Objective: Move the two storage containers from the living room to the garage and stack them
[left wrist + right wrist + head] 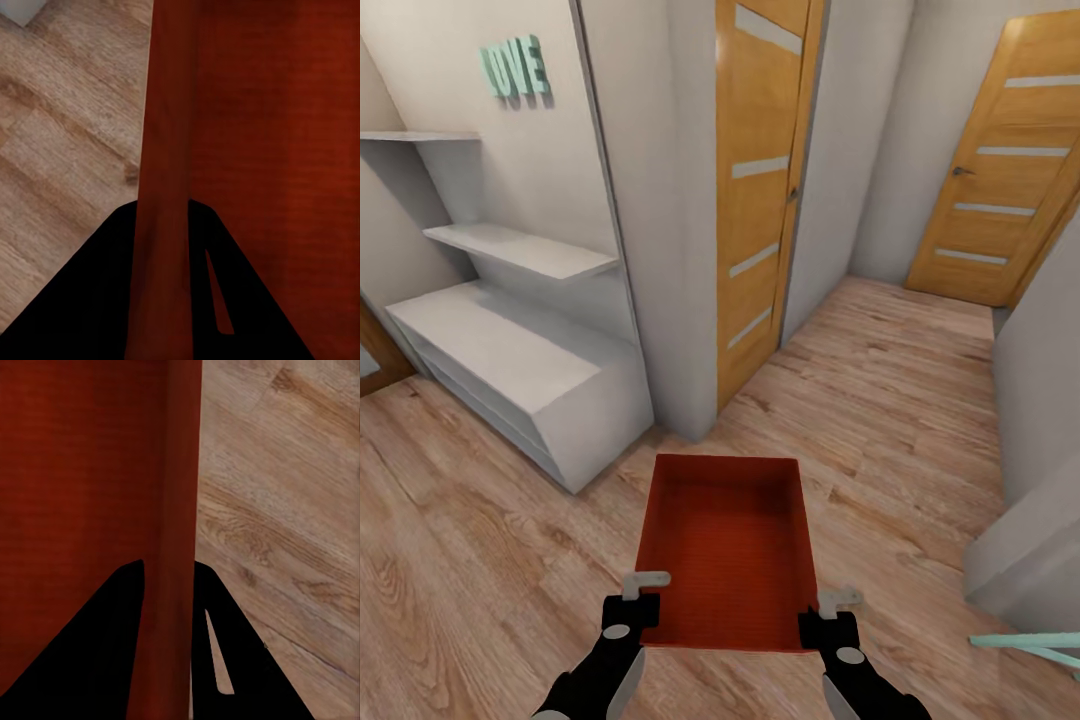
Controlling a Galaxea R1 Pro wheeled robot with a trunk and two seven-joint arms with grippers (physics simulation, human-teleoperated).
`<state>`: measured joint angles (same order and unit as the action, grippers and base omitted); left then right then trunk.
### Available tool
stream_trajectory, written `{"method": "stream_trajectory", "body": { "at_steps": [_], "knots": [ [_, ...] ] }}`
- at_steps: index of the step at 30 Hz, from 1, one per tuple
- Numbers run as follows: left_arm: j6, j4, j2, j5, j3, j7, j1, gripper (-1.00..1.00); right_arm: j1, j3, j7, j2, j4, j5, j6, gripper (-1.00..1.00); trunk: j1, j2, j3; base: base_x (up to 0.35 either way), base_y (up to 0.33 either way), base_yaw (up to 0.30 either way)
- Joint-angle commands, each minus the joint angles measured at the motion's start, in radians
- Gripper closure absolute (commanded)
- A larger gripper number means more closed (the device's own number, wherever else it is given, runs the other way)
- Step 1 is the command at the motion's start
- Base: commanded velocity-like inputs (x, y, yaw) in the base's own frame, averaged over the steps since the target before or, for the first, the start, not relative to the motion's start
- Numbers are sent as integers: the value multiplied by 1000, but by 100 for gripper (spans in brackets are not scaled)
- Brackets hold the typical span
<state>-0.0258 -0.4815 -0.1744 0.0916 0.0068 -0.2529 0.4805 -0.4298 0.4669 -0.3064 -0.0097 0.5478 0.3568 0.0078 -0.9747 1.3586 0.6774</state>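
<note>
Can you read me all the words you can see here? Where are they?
"LOVE": mint-green letters stuck on the white wall above the white shelves.
No other words, numbers or labels show; the orange-red container and the doors carry none.

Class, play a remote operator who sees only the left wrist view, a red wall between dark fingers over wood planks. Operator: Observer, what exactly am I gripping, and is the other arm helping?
Observer: In the head view it is an open orange-red storage container, and the left gripper clamps its near left corner.
Operator: And the right arm?
Observer: The right gripper clamps the near right corner; the right wrist view shows the wall between its fingers.
Operator: Is anything inside it?
Observer: Nothing, just the ribbed bottom.
Operator: What lies ahead?
Observer: A hallway with a wood-plank floor, a wooden door straight ahead, a second door at the far right, and white shelves to the left.
</note>
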Motion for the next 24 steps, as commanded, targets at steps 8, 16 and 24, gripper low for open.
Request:
{"method": "stream_trajectory", "body": {
  "at_steps": [8, 16, 24],
  "knots": [
    [-3, 47, 0, 11, -18, 27, 0, 100, -3, 7, -2, -35, 4, -4, 1, 100, 0, 1, 1, 280, 0, 0],
    [-3, 47, 0, 11, -19, 27, 0, 100, -3, 7, -2, -35, 4, -4, 1, 100, 0, 1, 1, 280, 0, -1],
    [-2, 47, 0, 11, -18, 27, 0, 100, -3, 7, -2, -35, 4, -4, 0, 100, 0, 1, 1, 225, 0, -156]
  ]
}}
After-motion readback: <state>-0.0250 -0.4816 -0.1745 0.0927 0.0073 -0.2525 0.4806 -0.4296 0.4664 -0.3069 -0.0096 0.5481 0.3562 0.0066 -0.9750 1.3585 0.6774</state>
